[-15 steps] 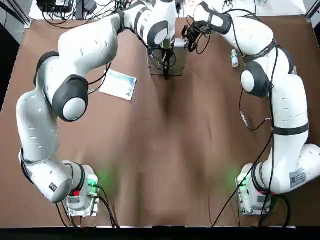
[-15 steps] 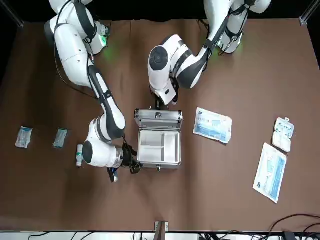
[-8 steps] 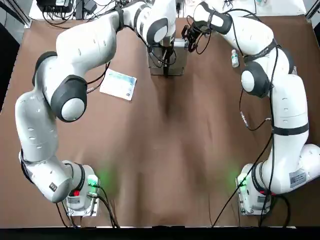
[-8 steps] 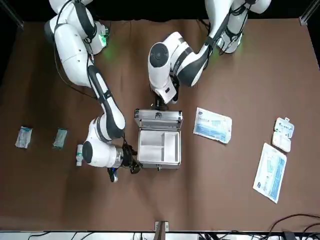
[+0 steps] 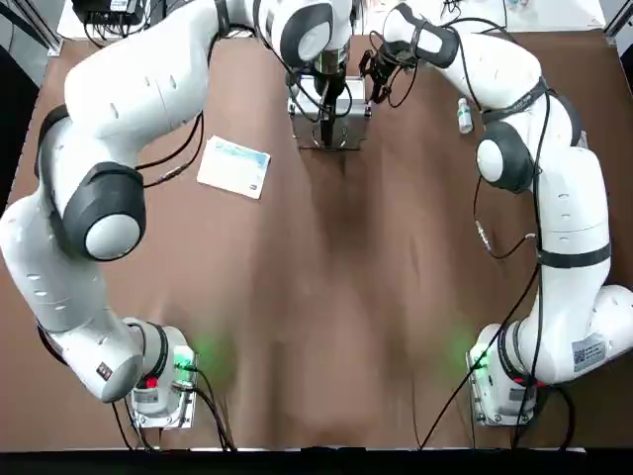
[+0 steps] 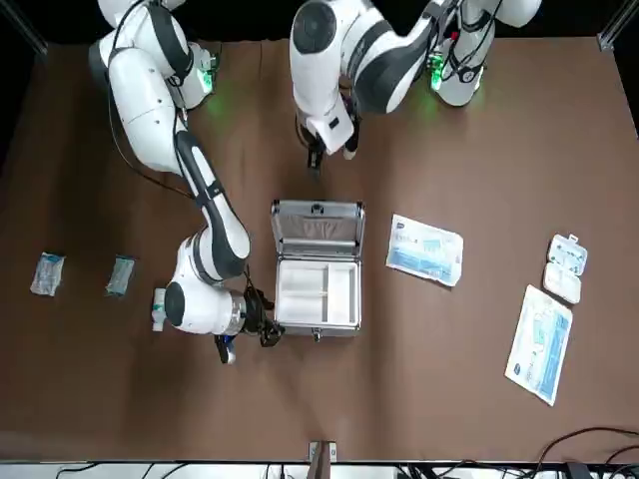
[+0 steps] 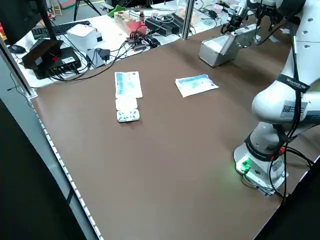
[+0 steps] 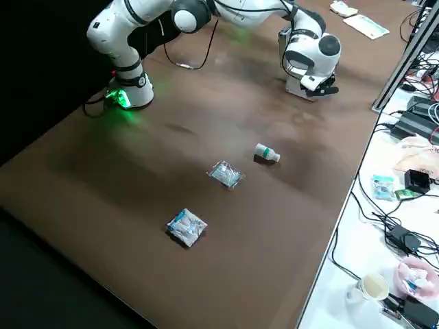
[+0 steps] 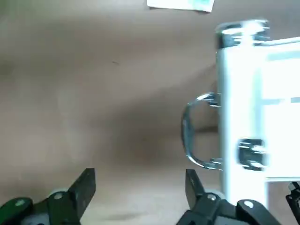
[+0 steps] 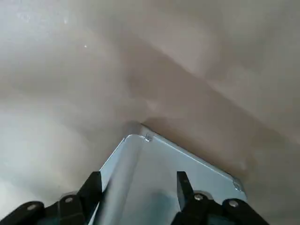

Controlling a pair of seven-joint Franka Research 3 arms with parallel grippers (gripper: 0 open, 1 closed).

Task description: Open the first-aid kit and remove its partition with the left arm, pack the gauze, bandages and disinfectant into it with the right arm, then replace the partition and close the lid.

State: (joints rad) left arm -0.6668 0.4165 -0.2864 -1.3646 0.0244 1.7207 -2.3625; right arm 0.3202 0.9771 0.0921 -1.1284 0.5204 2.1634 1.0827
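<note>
The silver first-aid kit (image 6: 318,317) stands open at the table's far middle, its lid (image 6: 318,228) leaning back with the curved handle (image 9: 194,140) on its outer face. The cream partition (image 6: 318,289) sits inside. My left gripper (image 6: 314,158) hangs open and empty above the table, on the robot's side of the lid and apart from the handle. My right gripper (image 6: 262,329) is open at the kit's side corner, its fingers (image 10: 91,187) astride the wall. The disinfectant (image 6: 158,309) lies close behind the right hand. Two small blue-grey packets (image 6: 47,272) (image 6: 121,274) lie farther out.
A flat white-and-blue printed packet (image 6: 424,249) lies beside the kit on the left arm's side. Farther that way are a small white case (image 6: 566,267) and another flat white-and-blue printed packet. Cables and electronics crowd the bench (image 7: 125,30) past the table's far edge.
My left gripper has let go of the lid's handle, risen and drawn back toward the robot. The lid now leans farther back. The right arm has stayed put.
</note>
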